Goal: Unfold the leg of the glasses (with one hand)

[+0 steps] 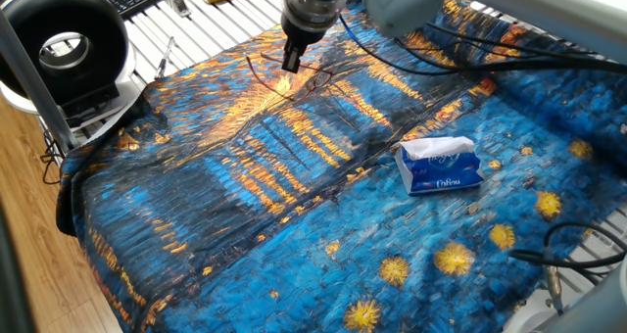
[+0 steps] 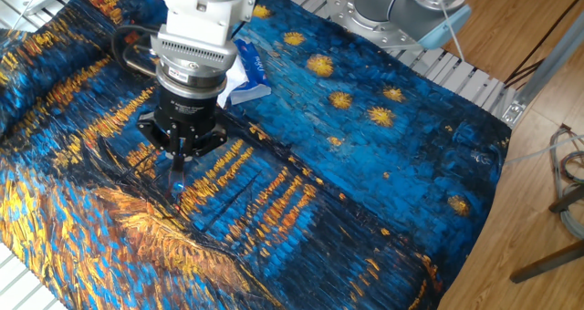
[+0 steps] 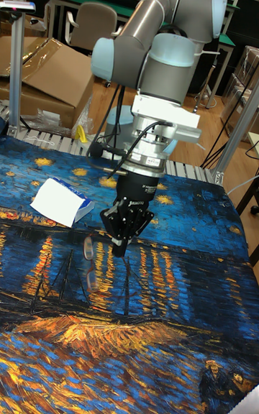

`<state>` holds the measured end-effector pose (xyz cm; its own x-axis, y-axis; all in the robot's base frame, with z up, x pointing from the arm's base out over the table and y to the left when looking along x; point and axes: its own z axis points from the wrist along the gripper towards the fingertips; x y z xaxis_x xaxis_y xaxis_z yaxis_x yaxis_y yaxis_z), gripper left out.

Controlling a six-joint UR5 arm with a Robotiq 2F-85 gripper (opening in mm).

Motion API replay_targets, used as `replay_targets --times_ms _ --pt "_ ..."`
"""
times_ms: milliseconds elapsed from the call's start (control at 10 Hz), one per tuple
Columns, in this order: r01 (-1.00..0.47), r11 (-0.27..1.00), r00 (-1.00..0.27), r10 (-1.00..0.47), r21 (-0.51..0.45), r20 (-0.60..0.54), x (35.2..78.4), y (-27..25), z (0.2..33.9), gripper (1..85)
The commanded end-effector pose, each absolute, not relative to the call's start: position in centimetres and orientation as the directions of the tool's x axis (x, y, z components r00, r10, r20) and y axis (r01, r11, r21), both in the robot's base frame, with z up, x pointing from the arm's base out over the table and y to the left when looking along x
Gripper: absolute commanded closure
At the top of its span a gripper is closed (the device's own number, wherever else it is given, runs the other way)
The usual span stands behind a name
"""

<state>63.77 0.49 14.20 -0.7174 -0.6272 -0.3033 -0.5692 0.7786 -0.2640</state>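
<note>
Below the gripper [image 3: 119, 248], fingers pinched a glasses [image 1: 312, 79] leg, probably to carry the glasses. Tissue pack [image 1: 440, 166] lay well apart.

One fixed view: high, oblique, looking across the cloth [image 1: 294, 196] from the corner beside the fan [image 1: 64, 44]; arm at far edge, tissue pack [image 1: 441, 166] mid-right.
The other fixed view: high, from the opposite side, nearer; gripper [image 2: 179, 160] left of centre, floor at right.
Tall fixed view: low, close, looking down across the tabletop, facing the arm, room behind.
Shared: cloth, pack, gripper.
</note>
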Motion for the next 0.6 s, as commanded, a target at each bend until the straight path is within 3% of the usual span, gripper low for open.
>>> replay_targets --times_ms 0,500 --pt "-0.558 0.79 -0.723 -0.613 -0.254 -0.318 63.73 0.26 13.71 84.7" --pt "-0.551 0.794 -0.711 -0.608 -0.258 -0.352 64.05 0.43 12.77 84.7"
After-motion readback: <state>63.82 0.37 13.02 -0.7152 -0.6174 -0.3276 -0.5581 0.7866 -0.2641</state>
